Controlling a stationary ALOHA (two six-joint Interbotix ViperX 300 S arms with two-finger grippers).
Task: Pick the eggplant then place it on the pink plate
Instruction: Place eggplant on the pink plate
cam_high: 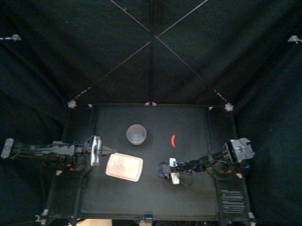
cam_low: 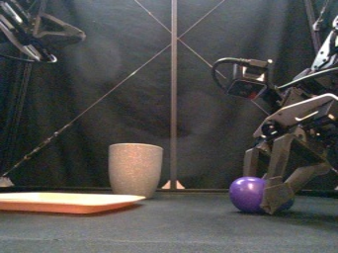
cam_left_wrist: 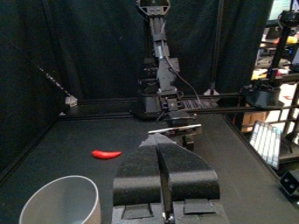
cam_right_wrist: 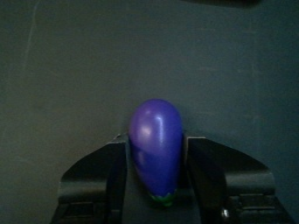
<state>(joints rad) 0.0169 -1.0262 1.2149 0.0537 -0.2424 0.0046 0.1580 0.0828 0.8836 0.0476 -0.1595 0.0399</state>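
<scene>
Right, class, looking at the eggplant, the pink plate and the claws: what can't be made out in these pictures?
The eggplant: front view, its right side is behind the right claw; top view, too small, under that claw.
The pink plate: front view, cut off by the left edge and seen edge-on, so its surface is hidden.
The grey cup: left wrist view, cut off by the bottom edge.
</scene>
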